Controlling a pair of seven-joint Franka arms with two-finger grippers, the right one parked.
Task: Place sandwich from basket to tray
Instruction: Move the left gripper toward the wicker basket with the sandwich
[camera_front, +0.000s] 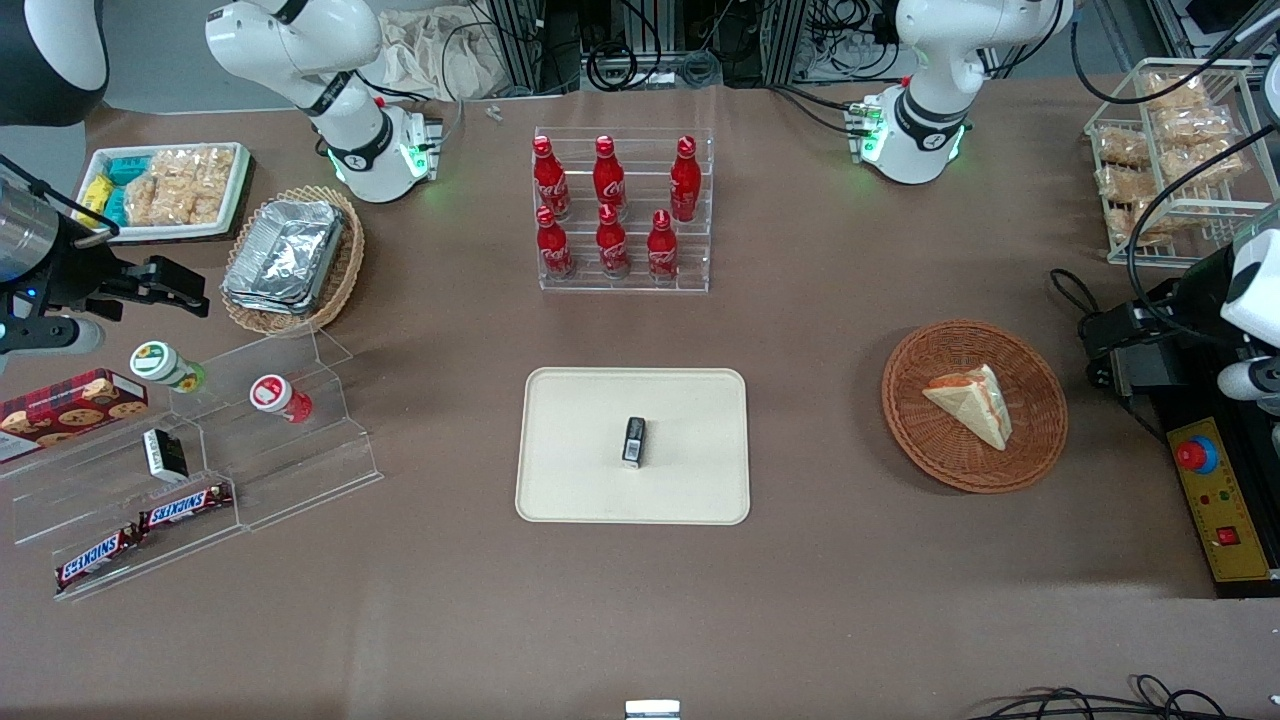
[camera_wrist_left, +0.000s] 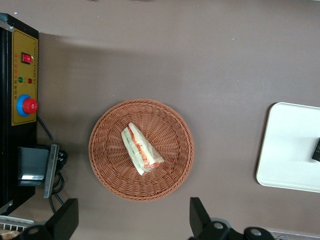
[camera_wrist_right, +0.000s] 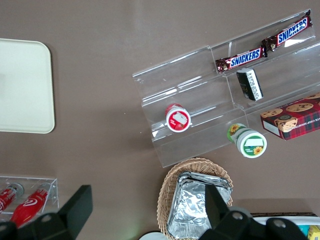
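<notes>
The sandwich (camera_front: 975, 402), a pale bread wedge with orange-red and green filling, lies in the round reddish-brown wicker basket (camera_front: 1030, 450). The wrist view looks straight down on the sandwich (camera_wrist_left: 141, 150) and the basket (camera_wrist_left: 107, 167). My left gripper (camera_wrist_left: 132, 220) is open and empty, held high and apart from the basket; in the front view the gripper (camera_front: 1100, 335) is at the working arm's end of the table, beside the basket. The cream tray (camera_front: 570, 480) lies mid-table and shows in the wrist view (camera_wrist_left: 290, 150), with a small black object (camera_front: 633, 442) on it.
A yellow control box with a red button (camera_front: 1197, 455) and a grey box with cables (camera_front: 1140, 370) lie beside the basket. A clear rack of red bottles (camera_front: 620, 210) stands farther from the camera than the tray. A wire rack of snack bags (camera_front: 1170, 150) stands near the arm's base.
</notes>
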